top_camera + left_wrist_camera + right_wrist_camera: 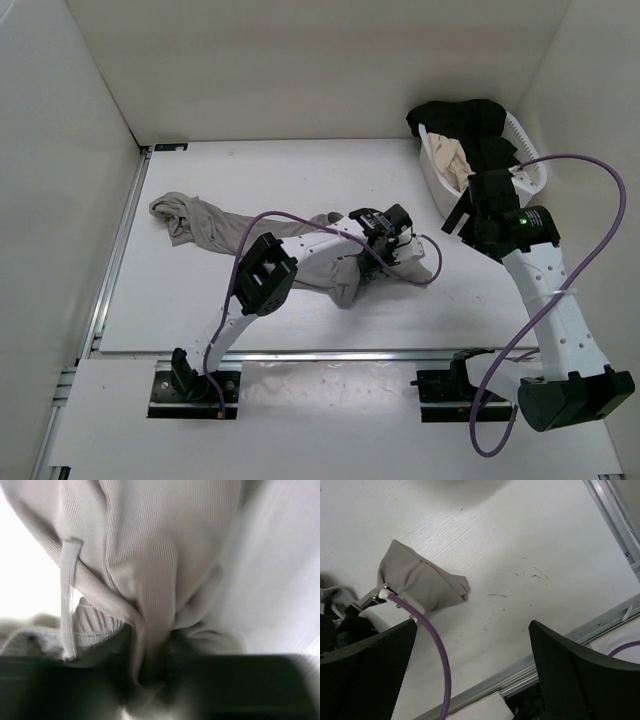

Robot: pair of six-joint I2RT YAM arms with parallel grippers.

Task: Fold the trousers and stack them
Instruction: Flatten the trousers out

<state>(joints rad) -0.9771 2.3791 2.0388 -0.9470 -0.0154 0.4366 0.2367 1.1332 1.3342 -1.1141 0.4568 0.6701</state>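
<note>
The grey-taupe trousers (215,228) lie crumpled across the middle of the table, from a bunched end at the left to a flat corner at the right. My left gripper (388,232) is down on their right part and shut on a gathered fold of ribbed fabric (150,630). A flat drawstring (67,595) hangs beside the fold. My right gripper (460,220) hovers open and empty above the table, between the trousers and the basket. In the right wrist view its fingers (365,672) stand wide apart, and a corner of the trousers (425,580) lies ahead on the left.
A white basket (437,183) at the back right holds a black garment (465,120) and a cream garment (452,158). The left arm's purple cable (437,650) loops across the right wrist view. A metal rail (555,655) runs along the table's near edge. White walls enclose the table.
</note>
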